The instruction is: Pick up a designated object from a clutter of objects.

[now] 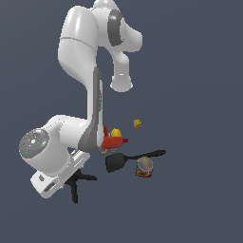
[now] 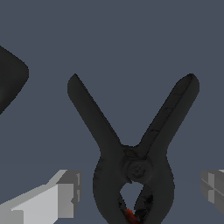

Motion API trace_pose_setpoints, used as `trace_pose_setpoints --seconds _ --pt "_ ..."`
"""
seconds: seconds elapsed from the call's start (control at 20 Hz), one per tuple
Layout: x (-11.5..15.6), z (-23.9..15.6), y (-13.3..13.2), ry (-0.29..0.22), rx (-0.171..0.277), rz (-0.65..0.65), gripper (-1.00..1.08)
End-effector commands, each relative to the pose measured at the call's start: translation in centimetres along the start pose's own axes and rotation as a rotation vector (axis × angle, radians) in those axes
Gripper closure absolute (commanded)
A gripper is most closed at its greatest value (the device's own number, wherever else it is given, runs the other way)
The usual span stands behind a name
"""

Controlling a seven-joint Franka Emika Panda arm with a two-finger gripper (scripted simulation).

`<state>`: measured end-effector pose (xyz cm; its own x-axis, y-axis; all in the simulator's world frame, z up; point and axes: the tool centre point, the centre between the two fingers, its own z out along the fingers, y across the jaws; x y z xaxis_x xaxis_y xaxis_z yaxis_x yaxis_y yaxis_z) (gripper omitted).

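We see one black spring clamp (image 2: 133, 166) lying between our tool's (image 2: 142, 192) two fingers (image 2: 61, 194), spread wide apart; one black spatula (image 1: 128, 159) lies nearby.

Tool (image 2: 139, 192) low, fingers (image 2: 65, 192) apart

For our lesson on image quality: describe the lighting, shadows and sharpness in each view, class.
Exterior view: flat, even light, no cast shadows on the grey ground; soft highlights on the white arm; small items like the can look coarse. Wrist view: the clamp fills the picture, nearly featureless black, its edges slightly soft; the pincer fingers are cropped at the border.
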<state>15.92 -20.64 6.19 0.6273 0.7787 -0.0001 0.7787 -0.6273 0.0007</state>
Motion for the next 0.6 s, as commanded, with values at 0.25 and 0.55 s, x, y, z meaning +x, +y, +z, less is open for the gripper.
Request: trace_pose_setpoints --seconds 0.25,0.55 --pt "-0.1 3.7 -0.1 0.0 0.001 -0.003 -0.92" --pt "0.0 4.3 0.0 0.0 0.001 -0.004 -0.92"
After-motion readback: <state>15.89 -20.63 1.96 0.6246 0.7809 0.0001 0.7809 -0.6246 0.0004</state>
